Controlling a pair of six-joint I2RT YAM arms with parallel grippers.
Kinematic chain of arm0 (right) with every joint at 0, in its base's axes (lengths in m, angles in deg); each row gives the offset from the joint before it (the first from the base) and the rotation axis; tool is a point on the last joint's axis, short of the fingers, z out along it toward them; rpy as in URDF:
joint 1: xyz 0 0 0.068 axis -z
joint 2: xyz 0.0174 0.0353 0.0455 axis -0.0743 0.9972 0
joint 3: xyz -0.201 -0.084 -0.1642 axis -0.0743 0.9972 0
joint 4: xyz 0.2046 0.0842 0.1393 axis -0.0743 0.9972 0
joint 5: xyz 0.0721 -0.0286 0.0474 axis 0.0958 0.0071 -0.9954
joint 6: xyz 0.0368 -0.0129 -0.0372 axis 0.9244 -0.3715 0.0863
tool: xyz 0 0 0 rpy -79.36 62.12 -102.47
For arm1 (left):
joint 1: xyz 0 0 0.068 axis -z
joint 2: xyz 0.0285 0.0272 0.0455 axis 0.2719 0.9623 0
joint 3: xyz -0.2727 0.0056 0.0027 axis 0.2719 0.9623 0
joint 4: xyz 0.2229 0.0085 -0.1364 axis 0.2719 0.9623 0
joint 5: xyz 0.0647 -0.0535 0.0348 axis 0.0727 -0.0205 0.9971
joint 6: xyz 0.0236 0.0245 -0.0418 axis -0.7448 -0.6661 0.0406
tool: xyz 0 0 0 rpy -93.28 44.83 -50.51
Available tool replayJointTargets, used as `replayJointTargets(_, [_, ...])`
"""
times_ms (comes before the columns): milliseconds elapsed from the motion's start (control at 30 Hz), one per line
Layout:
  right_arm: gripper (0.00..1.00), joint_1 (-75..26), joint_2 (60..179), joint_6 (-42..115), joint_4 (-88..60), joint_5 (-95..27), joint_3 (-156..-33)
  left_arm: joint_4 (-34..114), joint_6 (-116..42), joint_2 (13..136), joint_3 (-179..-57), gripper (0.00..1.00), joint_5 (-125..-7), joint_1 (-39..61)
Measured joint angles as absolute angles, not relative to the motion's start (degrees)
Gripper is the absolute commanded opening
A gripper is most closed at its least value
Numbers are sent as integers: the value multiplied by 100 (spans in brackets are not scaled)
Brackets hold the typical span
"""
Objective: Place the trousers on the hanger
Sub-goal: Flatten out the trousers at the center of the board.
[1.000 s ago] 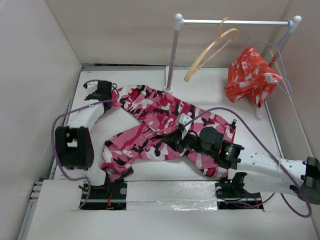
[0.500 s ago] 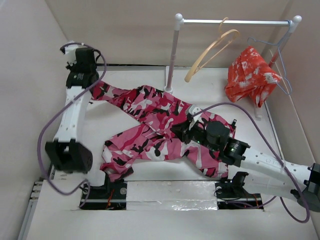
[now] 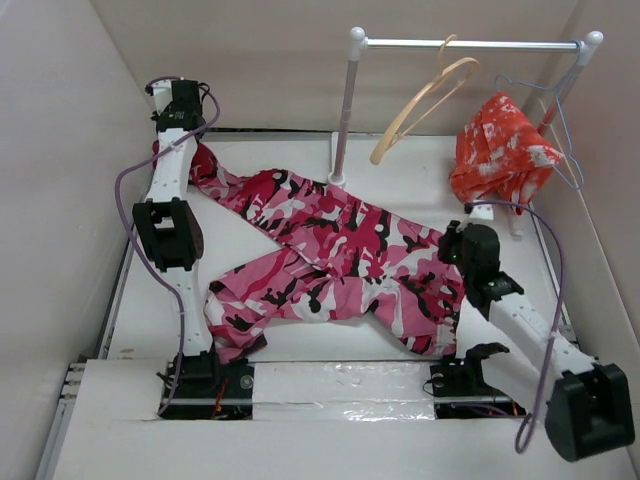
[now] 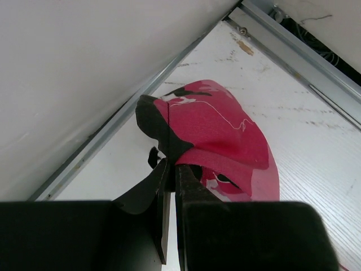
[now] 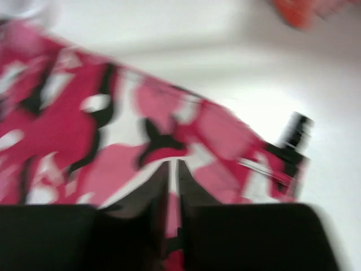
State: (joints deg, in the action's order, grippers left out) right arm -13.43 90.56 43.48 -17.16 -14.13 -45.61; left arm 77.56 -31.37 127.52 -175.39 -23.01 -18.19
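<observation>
The camouflage trousers (image 3: 330, 235) lie spread across the table from the far left corner to the right. My left gripper (image 3: 172, 140) is at the far left corner and is shut on the end of one trouser leg, shown as red and black fabric (image 4: 220, 124) pinched at the fingertips (image 4: 171, 164), near the wall. My right gripper (image 3: 447, 245) is at the trousers' right end, jaws shut (image 5: 174, 164) over the print (image 5: 84, 124). That view is blurred, and I cannot tell whether fabric is pinched. The tan wooden hanger (image 3: 420, 100) hangs on the rail, apart from both grippers.
A white rack with a pole (image 3: 345, 110) and a rail (image 3: 470, 44) stands at the back. A red-orange garment (image 3: 500, 150) hangs on a thin wire hanger (image 3: 562, 120) at the back right. Walls close in the left, back and right sides.
My left arm has swung to the far left corner, drawing the trouser leg out straight. My right gripper has moved from the trousers' middle to their right end.
</observation>
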Motion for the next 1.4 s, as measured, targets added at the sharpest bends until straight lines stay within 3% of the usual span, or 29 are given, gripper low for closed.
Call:
replayJointTargets(33, [43, -913, 9220, 4420, -1753, -1535, -4506, 7743, -3137, 12785, -17546, 0, -2299, -1846])
replayJointTargets(100, [60, -25, 9640, 4549, -1897, -1861, -4421, 7675, -3135, 12822, -17546, 0, -2301, -1889])
replayJointTargets(133, [64, 263, 9812, 4634, -1952, -1959, -4386, 7610, -3135, 12835, -17533, 0, -2301, -1911])
replayJointTargets(267, [72, 1190, 10339, 4921, -2242, -2377, -4141, 7267, -3087, 12835, -17384, 0, -2364, -1924])
replayJointTargets(467, [74, 2086, 10805, 5220, -2636, -3161, -3914, 6945, -2840, 12835, -17035, 0, -2799, -1909])
replayJointTargets(600, [66, 2226, 11406, 5214, -2942, -3719, -4200, 6797, -2777, 12835, -16816, 0, -2957, -1909])
replayJointTargets(700, [40, 2307, 11786, 5198, -3099, -4092, -4390, 6711, -2772, 12835, -16707, 0, -2989, -1909])
replayJointTargets(733, [20, 2322, 11904, 5211, -3141, -4202, -4425, 6657, -2775, 12835, -16654, 0, -2992, -1909])
replayJointTargets(767, [9, 2342, 12027, 5205, -3195, -4322, -4471, 6635, -2775, 12833, -16606, 0, -2989, -1911])
replayJointTargets(833, [0, 2348, 12256, 5277, -3289, -4523, -4526, 6567, -2777, 12833, -16492, 0, -2989, -1916])
replayJointTargets(967, [0, 2401, 12166, 5406, -3340, -4626, -4482, 6486, -2777, 12800, -16213, 0, -2985, -1918])
replayJointTargets(1200, [0, 2451, 10792, 5605, -2870, -3743, -4513, 6471, -2779, 12400, -15627, 0, -2841, -1918])
replayJointTargets(1400, [0, 2847, 11323, 5987, -2640, -3262, -5208, 6401, -2866, 11576, -14866, 0, -2659, -1924])
